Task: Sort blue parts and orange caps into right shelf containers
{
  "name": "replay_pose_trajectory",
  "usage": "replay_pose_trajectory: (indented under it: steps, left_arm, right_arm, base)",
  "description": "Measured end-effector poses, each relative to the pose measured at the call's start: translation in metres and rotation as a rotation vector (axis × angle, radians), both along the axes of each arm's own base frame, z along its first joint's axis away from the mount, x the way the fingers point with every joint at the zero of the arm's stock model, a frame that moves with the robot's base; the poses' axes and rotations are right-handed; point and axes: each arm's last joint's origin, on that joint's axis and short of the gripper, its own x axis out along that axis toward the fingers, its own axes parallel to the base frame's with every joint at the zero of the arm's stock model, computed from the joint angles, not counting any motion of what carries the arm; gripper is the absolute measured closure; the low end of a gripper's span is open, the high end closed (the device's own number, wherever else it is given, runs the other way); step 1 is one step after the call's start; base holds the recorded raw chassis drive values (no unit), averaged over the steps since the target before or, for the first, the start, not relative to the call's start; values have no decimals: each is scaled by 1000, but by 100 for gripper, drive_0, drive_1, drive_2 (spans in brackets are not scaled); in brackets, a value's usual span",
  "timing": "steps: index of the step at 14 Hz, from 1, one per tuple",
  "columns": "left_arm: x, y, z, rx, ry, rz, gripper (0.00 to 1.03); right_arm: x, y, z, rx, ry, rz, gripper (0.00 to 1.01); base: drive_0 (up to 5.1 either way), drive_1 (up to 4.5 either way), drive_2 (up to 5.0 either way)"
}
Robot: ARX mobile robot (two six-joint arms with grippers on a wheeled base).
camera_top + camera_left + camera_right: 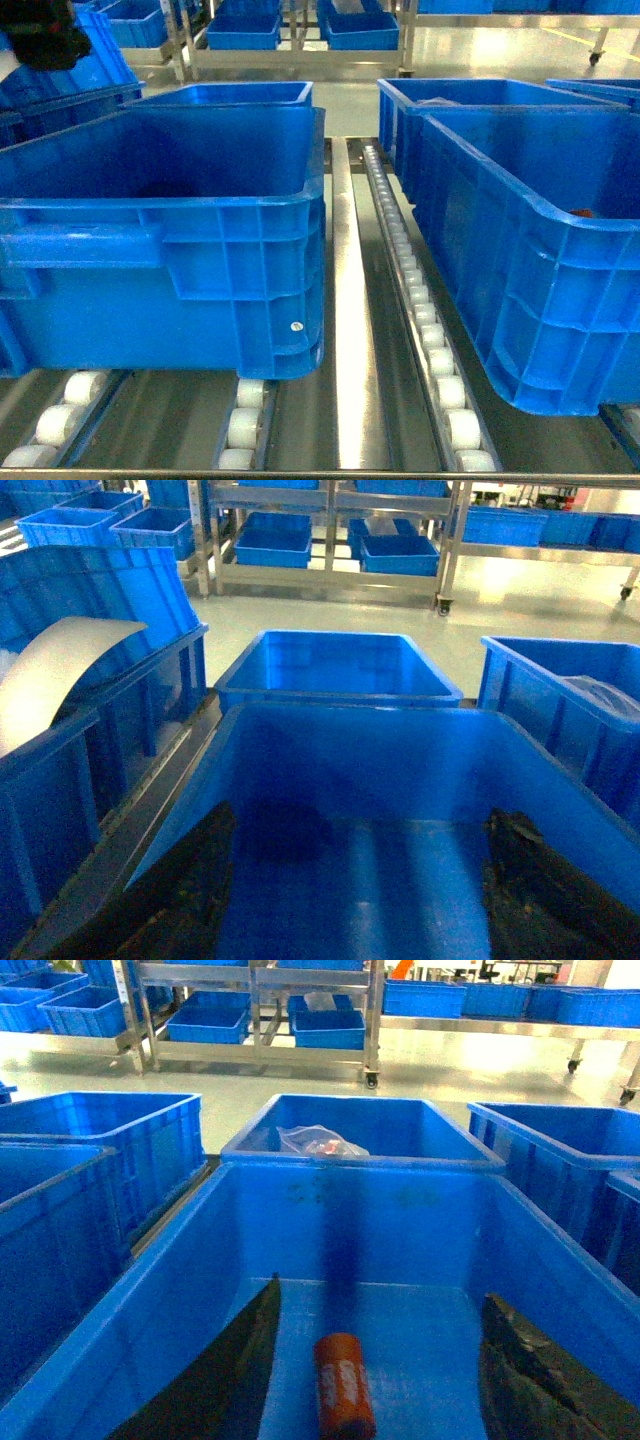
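1. Head view: two big bright blue ribbed plastic bins side by side on the silvery steel roller shelf (pixel 350 300), left bin (pixel 180 250) filling the left half, right bin (pixel 530 260) at the right edge. No grippers visible here, only a dark shape at upper left. Just a sliver of orange-red at the right bin's rim.

2. Left wrist view: looking down into the left bin (pixel 350 780), a dark blue part on the floor toward the left. Left gripper (pixel 355 900) with dark fingers (pixel 200 890) wide apart at the bottom corners, nothing between them. No other blue parts anywhere, so can't say where those are.

3. Right wrist view: the bit the head cam misses, a small orange cylinder-like cap (pixel 343 1385) lying on its side on the right bin's floor (pixel 420 1350), lower centre. Right gripper (pixel 370 1380) spread wide, cap between the fingers but apparently untouched.

4. Risk, just guessing: round cap could roll if nudged, and fingers might clip the bin walls when lifting out.
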Motion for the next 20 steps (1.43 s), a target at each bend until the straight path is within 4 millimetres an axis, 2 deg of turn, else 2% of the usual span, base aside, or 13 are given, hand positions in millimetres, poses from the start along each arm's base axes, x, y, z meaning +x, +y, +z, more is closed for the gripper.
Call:
replay_pose_trajectory:
  steps: [1,5,6,7,10,13,15,17,19,20]
  left_arm:
    - [-30,4,-7,6,-17,5,47]
    - [-73,18,-29,8,12,0,84]
    - [-86,21,-34,8,16,20,97]
    - [-96,21,-36,9,8,14,101]
    - [-124,20,-45,9,14,8,101]
    - [-138,20,-48,9,10,7,101]
    - [-151,20,-52,9,14,6,101]
    - [-163,20,-57,9,-26,6,101]
    - [-174,20,-69,9,43,6,101]
    - [-178,20,-66,9,19,6,101]
  right_arm:
    - [-25,3,-6,11,-2,0,53]
    - [-64,16,-18,15,13,15,90]
    - [-75,15,-20,15,8,6,100]
    - [-84,14,-22,17,9,4,100]
    - [-109,14,-28,18,17,4,100]
    - [-122,14,-32,18,-26,5,100]
    - [-134,14,-45,19,47,4,100]
    - [-144,14,-38,18,6,5,100]
    - [-153,14,-40,18,22,4,100]
    - [-157,14,-39,18,17,4,100]
  base:
    - [0,0,0]
    - [0,0,0]
    - [0,0,0]
    - [0,0,0]
    - [0,0,0]
    - [0,0,0]
    - [0,0,0]
    - [0,0,0]
    - [0,0,0]
    - [0,0,0]
